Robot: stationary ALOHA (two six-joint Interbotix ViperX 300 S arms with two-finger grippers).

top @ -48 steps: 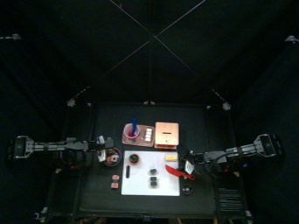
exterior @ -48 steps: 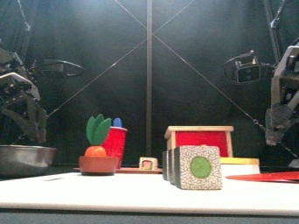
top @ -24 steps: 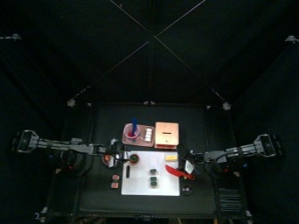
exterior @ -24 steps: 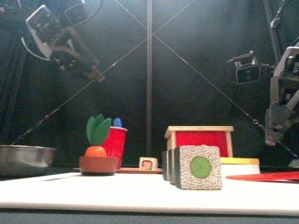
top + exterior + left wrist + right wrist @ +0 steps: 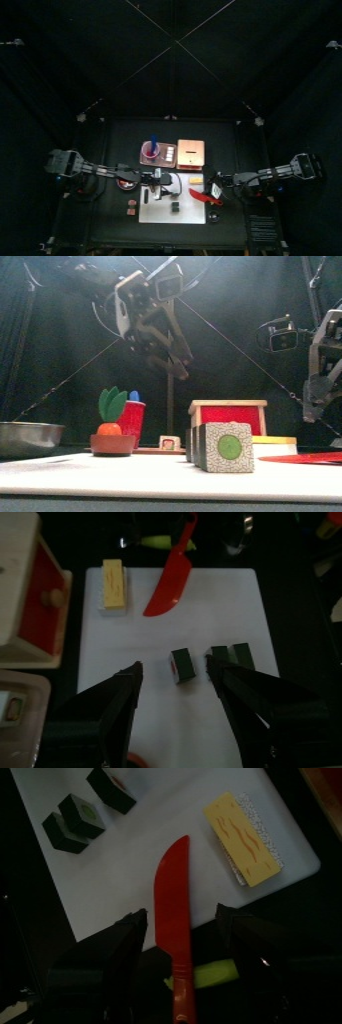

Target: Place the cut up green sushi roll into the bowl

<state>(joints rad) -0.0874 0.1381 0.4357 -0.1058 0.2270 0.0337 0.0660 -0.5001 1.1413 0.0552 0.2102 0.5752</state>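
The cut up green sushi roll point(image 5: 214, 660) is a short row of dark green slices on the white cutting board point(image 5: 160, 632); the slices point(image 5: 83, 813) also show in the right wrist view. My left gripper point(image 5: 187, 700) hovers over them, open and holding nothing. It hangs high above the table in the front view point(image 5: 171, 361). The bowl point(image 5: 27, 438), round and metallic grey, stands at the table's far left. My right gripper point(image 5: 185, 958) stands open above the red knife point(image 5: 174, 883), which lies flat.
A yellow slab point(image 5: 112, 584) lies on the board beside the knife point(image 5: 171, 582). Behind the board stand a wooden box with a red inside point(image 5: 227, 416), a pinkish tray point(image 5: 159, 153) and a carrot-like toy with green leaves point(image 5: 111, 421).
My left arm has swung from the table's left edge toward the middle and now hangs over the board and the sushi slices. The right arm has not moved.
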